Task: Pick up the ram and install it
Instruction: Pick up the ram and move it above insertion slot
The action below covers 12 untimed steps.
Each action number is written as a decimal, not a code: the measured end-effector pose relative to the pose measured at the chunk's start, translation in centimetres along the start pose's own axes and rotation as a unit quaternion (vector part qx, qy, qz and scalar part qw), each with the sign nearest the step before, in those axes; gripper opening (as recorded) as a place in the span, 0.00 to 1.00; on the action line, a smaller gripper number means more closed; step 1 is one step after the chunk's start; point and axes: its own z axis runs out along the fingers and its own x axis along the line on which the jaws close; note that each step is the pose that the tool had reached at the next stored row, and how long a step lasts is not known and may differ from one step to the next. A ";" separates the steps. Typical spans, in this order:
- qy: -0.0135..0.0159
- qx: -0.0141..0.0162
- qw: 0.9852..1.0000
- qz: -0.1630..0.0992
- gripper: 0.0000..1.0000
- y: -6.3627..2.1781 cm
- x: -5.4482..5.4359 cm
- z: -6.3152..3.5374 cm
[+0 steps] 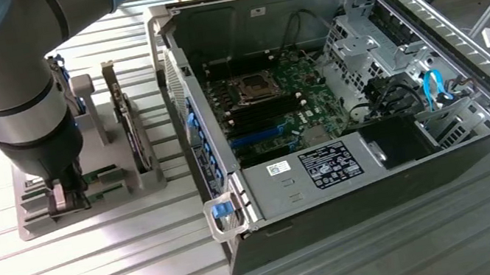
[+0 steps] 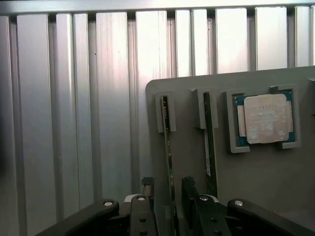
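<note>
gripper (image 2: 169,189), jaws apart, astride ram (image 2: 168,142)

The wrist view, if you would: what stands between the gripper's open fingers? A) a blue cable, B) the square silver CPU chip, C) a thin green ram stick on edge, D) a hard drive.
C: the ram stands on edge in the grey holder, with one finger of the open gripper on either side; the CPU chip lies apart in its own recess.
</note>
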 end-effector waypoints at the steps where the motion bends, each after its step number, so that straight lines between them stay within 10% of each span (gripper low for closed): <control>1: 0.000 0.000 1.000 -0.007 0.36 -0.01 0.0 0.03; 12: 0.002 0.001 0.999 -0.043 0.36 -0.02 -0.2 0.49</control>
